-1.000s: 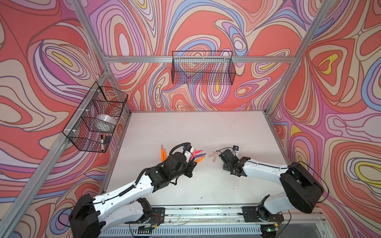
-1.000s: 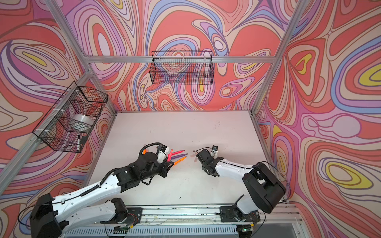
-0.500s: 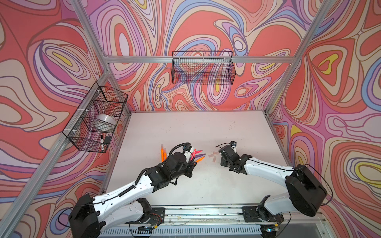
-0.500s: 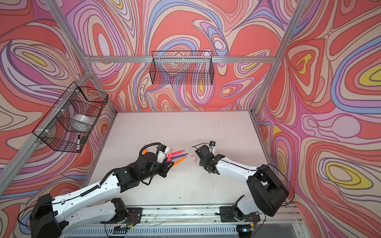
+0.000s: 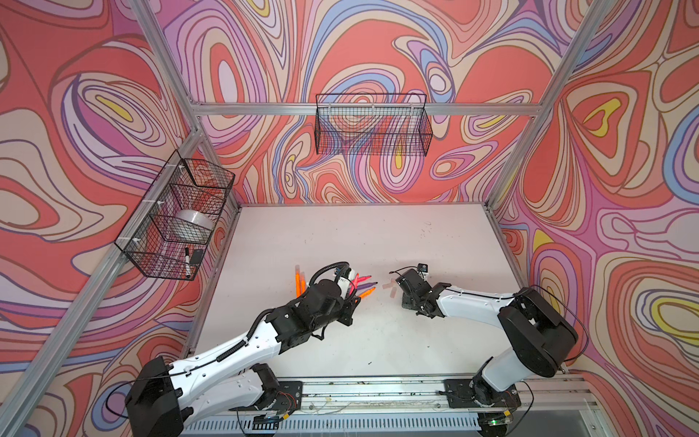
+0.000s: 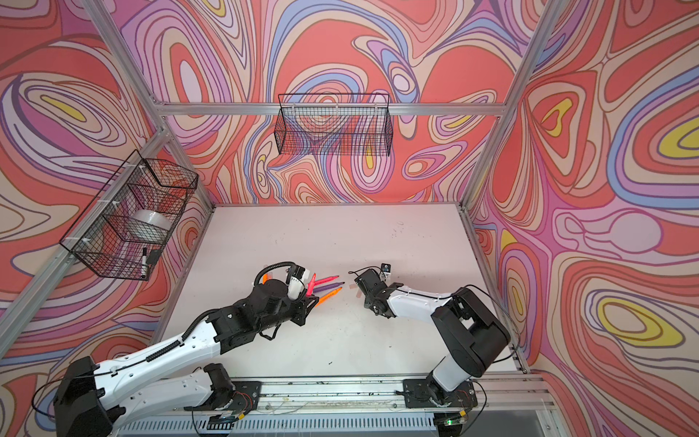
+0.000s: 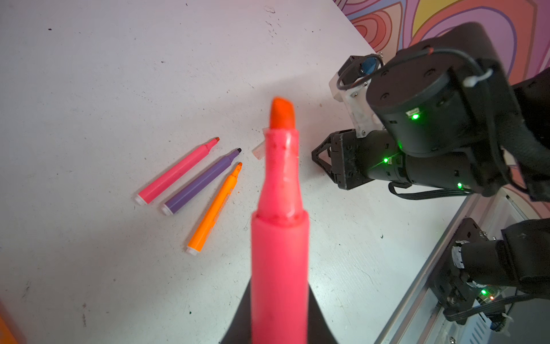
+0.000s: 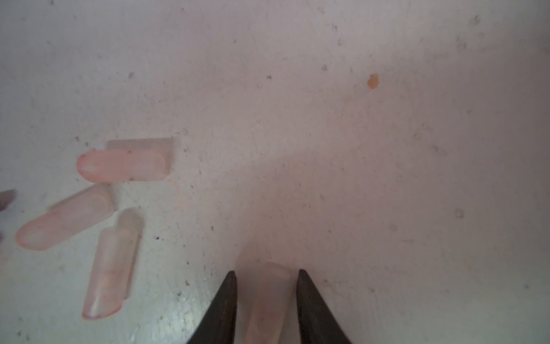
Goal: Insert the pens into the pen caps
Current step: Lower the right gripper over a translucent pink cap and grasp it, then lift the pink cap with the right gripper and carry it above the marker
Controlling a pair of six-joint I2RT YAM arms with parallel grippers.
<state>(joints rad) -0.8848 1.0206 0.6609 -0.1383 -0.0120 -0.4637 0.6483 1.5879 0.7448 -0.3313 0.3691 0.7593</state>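
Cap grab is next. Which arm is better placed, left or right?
Right. The right gripper straddles a pen cap, with three loose caps nearby; whether it has clamped is unclear. The left gripper is shut on a pink pen, so it is occupied.

Orange pens (image 7: 214, 208): you see three.
Pink pens (image 7: 175, 172): you see two.
Purple pens (image 7: 201, 186): one.
Pen caps (image 8: 125, 163): you see four.
Wire baskets (image 5: 372, 130): two.

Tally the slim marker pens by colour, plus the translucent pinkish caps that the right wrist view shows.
Bright orange marker pens: 3
Hot pink marker pens: 2
Purple marker pen: 1
Translucent pinkish plastic caps: 4
Total: 10
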